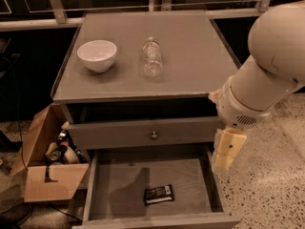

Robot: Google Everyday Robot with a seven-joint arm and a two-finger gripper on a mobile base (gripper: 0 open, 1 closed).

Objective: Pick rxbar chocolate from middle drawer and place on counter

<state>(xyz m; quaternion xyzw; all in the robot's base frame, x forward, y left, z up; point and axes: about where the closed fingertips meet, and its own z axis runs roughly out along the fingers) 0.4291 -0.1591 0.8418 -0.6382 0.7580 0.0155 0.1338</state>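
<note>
Over the grey middle drawer (189,181), seemingly its right wall, hangs the gripper (225,155).

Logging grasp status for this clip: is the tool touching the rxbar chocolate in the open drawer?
Apart. The camera view shows the tool at the right wall of the middle drawer, bare floor between it and the rxbar chocolate.
</note>
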